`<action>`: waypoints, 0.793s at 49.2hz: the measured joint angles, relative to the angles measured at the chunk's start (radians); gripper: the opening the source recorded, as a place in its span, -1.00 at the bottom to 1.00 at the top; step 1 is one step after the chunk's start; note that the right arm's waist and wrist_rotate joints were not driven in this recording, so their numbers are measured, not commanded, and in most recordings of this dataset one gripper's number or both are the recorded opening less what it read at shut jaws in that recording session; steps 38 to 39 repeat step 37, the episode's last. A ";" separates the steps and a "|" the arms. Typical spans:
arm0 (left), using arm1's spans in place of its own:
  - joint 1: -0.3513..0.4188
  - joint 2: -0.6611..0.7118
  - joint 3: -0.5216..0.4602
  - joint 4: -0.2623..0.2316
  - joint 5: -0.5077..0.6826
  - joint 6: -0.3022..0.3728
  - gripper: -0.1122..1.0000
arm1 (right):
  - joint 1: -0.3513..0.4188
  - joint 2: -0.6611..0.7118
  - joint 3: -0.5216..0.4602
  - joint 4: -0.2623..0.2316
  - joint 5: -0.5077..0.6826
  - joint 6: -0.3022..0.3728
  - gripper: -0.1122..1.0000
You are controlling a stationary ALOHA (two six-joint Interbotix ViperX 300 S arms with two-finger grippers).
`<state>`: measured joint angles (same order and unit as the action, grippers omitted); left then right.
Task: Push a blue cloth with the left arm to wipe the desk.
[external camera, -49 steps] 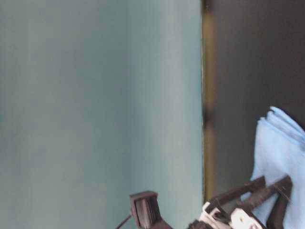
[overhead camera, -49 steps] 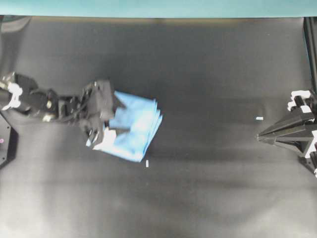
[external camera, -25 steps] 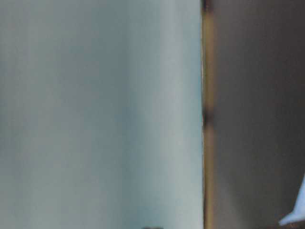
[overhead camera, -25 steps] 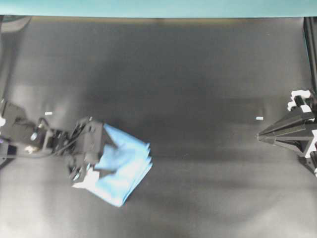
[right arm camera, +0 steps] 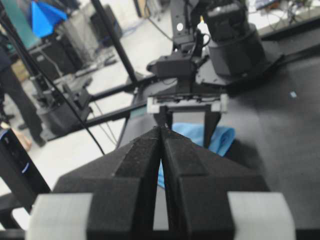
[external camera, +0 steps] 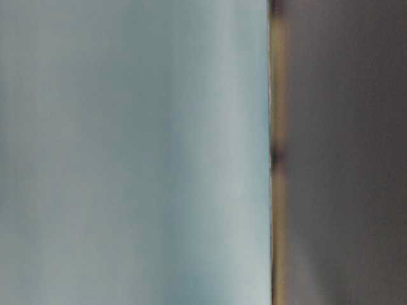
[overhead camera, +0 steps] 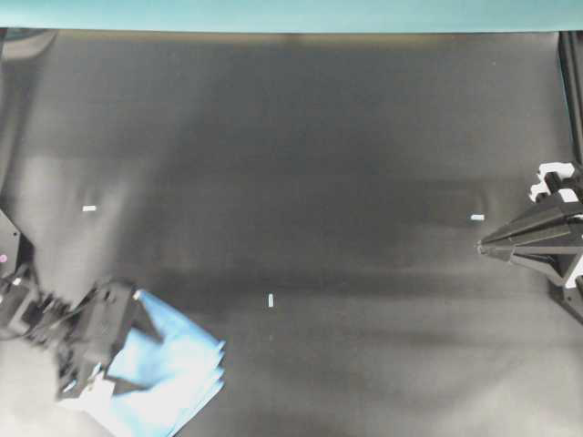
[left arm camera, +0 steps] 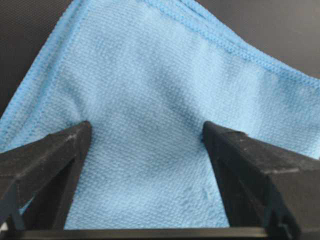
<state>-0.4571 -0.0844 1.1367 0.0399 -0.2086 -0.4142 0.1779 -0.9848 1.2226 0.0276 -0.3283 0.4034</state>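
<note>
Dragged from the desk's centre-left, the blue cloth (overhead camera: 159, 378) now lies at the 7 o'clock corner of the black desk (overhead camera: 301, 137), the left pincer (overhead camera: 107, 360) pressing on it with fingers spread apart, while the right pincer (overhead camera: 483, 246) rests closed at 3 o'clock.

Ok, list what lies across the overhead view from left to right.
Left end effector → blue cloth under and just right of it → white tape mark near the middle of the desk → second tape mark → right end effector, its pointed tip facing left.
</note>
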 measured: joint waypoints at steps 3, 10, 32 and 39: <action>-0.017 -0.006 0.002 0.000 0.005 -0.008 0.77 | 0.000 0.000 0.000 0.002 -0.003 0.002 -0.80; -0.025 -0.011 0.000 0.000 0.008 -0.002 0.76 | -0.002 0.000 0.000 0.002 -0.003 0.002 -0.80; -0.015 -0.198 -0.075 0.000 0.130 0.210 0.67 | -0.002 0.000 0.002 0.002 -0.003 0.000 -0.80; -0.015 -0.265 -0.075 0.000 0.147 0.210 0.67 | 0.000 0.000 0.009 0.000 -0.002 0.000 -0.80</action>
